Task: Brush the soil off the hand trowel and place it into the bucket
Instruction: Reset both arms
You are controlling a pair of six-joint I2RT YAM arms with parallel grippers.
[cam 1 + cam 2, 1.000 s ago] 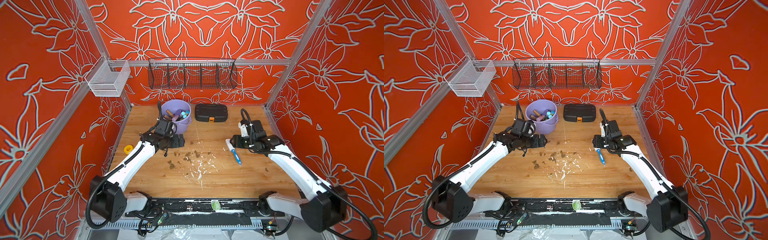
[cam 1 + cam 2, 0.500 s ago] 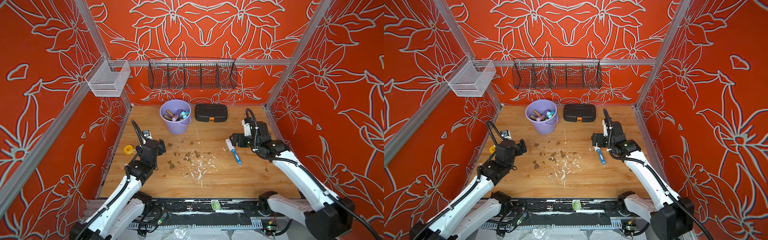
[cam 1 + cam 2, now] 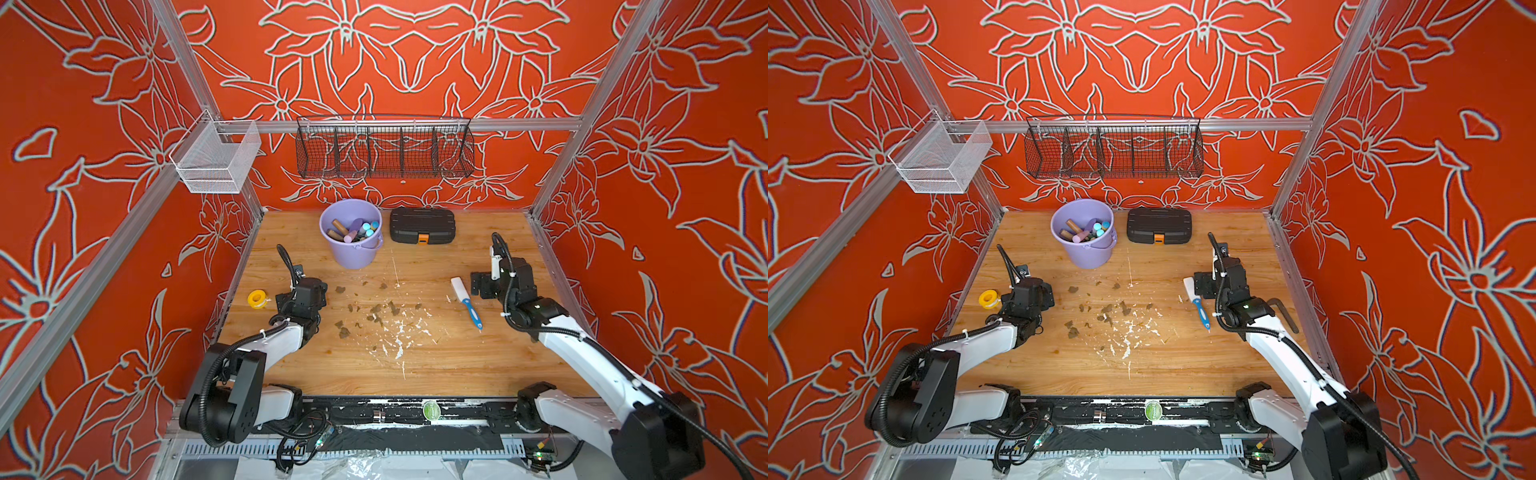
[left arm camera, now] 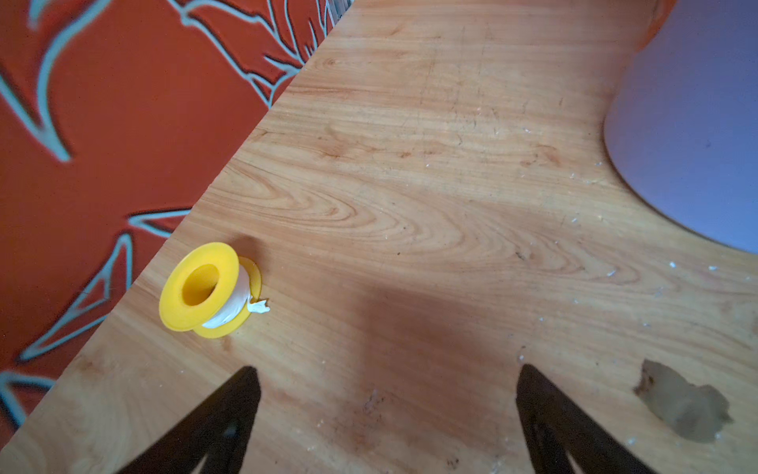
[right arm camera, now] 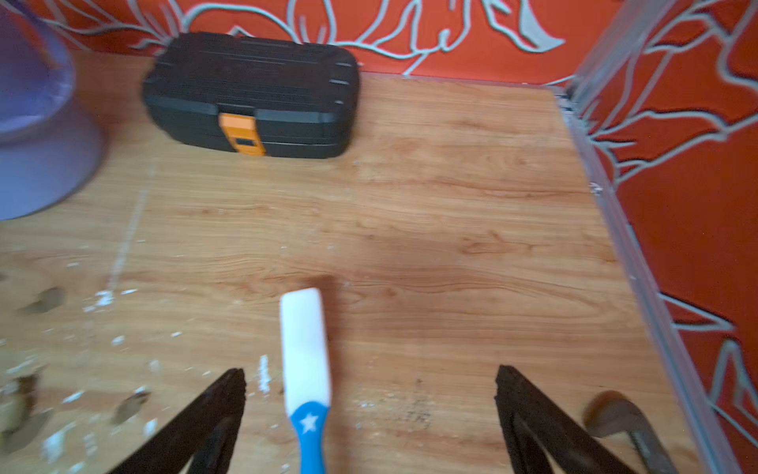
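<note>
The surface (image 3: pixel 457 365) is recorded as a light wood-grain board, scuffed. A lavender bucket (image 3: pixel 353 253) is stood upright at about 11 o'clock. A black case (image 3: pixel 422 224) with an orange latch is set near it at 12 to 1 o'clock, not touching, with the latch turned toward 6 o'clock. A brush (image 3: pixel 467 301) with a white head and blue handle is laid flat at 3 o'clock, head toward 12. A yellow spool (image 3: pixel 257 298) of white tape is found at 9 o'clock, near the edge. Small brown clumps of soil (image 3: pixel 376 308) are scattered around the centre. White flecks (image 3: pixel 399 345) are spread from the centre toward 6 o'clock. A dark bent tool (image 3: pixel 1287 316) is noted at the 3 o'clock edge; its kind could not be determined.
</note>
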